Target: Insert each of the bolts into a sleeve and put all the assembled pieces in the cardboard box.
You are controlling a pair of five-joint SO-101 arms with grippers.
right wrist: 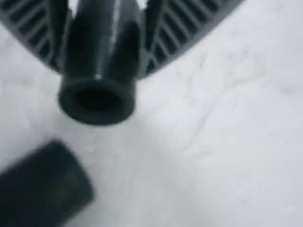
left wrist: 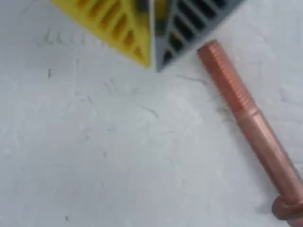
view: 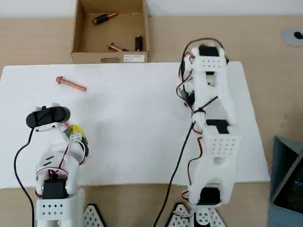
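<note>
The bolt [left wrist: 251,127] is copper-coloured and the mat [view: 142,127] is white. The left gripper [left wrist: 152,59] is half yellow and half grey, with a ribbed pattern. The right gripper [right wrist: 102,52] is dark grey and also ribbed. The sleeve [right wrist: 97,101] is black. The cardboard box [view: 94,57] is brown.

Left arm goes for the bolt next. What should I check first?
1. Right end effector grips a sleeve, open end clear: ok.
2. Left end effector open for the grasp: not ok, shut and empty.
3. Bolt lies free on the mat, beside the left end effector: ok.
4. Second sleeve ready on the mat: ok.
5. Cardboard box has bare floor left: ok.
</note>
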